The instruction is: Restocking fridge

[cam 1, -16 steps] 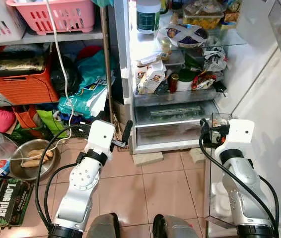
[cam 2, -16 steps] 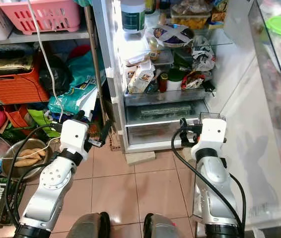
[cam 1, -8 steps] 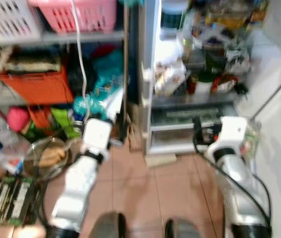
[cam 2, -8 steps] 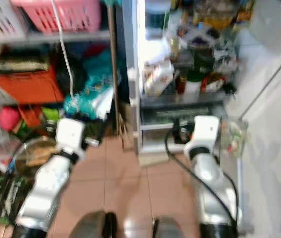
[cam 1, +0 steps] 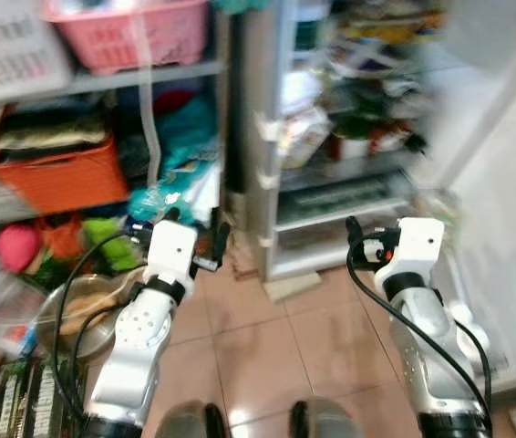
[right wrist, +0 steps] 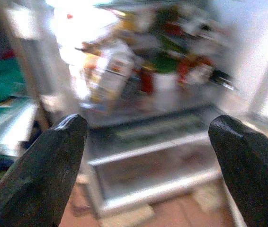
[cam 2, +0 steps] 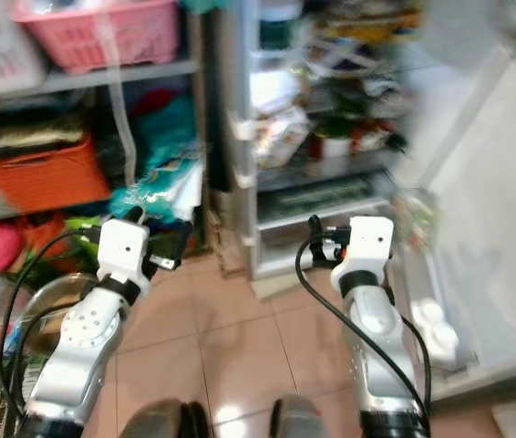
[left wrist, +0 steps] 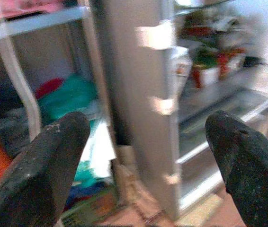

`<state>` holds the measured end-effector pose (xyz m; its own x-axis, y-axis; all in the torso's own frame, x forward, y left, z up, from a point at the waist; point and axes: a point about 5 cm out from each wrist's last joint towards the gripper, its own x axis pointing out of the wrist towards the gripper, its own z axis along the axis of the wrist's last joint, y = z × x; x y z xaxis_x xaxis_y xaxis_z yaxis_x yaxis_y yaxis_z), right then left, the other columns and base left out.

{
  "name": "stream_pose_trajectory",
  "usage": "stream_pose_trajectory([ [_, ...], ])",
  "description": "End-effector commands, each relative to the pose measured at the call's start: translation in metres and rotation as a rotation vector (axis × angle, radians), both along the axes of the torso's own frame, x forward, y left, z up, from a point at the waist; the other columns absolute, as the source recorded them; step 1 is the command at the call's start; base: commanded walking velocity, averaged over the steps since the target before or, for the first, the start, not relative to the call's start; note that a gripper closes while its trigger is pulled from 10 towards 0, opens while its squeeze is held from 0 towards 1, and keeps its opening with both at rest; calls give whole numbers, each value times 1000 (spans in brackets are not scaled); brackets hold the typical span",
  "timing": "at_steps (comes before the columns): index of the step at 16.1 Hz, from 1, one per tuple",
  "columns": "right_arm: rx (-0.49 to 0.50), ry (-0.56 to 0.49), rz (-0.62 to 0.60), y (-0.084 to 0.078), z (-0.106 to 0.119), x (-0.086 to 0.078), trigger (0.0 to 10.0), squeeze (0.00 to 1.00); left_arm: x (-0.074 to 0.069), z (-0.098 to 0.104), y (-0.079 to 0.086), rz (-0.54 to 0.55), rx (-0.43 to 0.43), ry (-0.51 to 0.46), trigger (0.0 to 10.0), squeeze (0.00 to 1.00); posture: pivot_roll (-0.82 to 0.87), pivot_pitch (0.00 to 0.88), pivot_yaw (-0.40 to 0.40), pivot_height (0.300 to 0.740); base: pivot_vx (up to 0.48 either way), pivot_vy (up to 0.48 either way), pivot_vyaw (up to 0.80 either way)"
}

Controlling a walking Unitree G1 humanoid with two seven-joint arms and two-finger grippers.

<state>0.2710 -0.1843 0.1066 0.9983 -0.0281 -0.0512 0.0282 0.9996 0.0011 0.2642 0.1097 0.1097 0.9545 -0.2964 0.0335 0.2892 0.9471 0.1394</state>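
- Two big fixtures stand before the robot: an open fridge (cam 1: 349, 137), its shelves crowded with blurred packets and jars, and just beside it on the robot's left a metal shelf rack (cam 1: 103, 78).
- White fridge door (cam 1: 504, 219) swung out on the robot's right, with a clear bin low on its inner face.
- Tiled floor (cam 1: 267, 347) of reddish-brown squares between the robot and the fridge.
- Pink basket (cam 1: 126, 32) on the rack's top shelf, with a white basket (cam 1: 12, 55) next to it.
- Orange crate (cam 1: 57, 178) on the shelf below, and teal bags (cam 1: 180, 137) piled between it and the fridge side.
- Metal bowl (cam 1: 67, 315) on the floor at the foot of the rack, near the left arm.
- Left gripper (left wrist: 146, 142) is raised in front of the rack's corner, its fingers (left wrist: 44, 165) spread wide with nothing between them; it points at the grey fridge side.
- Right gripper (right wrist: 148, 151) is held up facing the fridge's lower shelves and drawers, fingers (right wrist: 39, 170) likewise parted and empty.
- Nothing to be stocked is held by either gripper; the blur hides what the fridge items are.
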Motion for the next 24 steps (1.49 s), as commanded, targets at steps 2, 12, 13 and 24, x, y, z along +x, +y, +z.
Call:
stream_pose_trajectory([
  [2, -1, -10, -8, -1, 2, 1, 10000, 0, -1, 0, 1, -1, 9, -11, 10000, 0, 24, 133, 27, 740, 0, 0, -800],
  [12, -27, 11, -23, -2, -4, 1, 10000, 0, -2, 2, 1, -39, 21, -28, 10000, 0, 27, 131, 33, 740, 0, -55, -772],
  [13, -26, 10, -22, -2, -4, 1, 10000, 0, -3, 3, 1, -39, 19, -29, 10000, 0, 29, 131, 32, 740, 0, -304, -563],
  [24, -35, 1, -1, -3, -5, -2, 10000, 0, -3, 2, 2, -31, 23, -36, 10000, 0, 25, 125, 30, 740, 0, -261, 0],
])
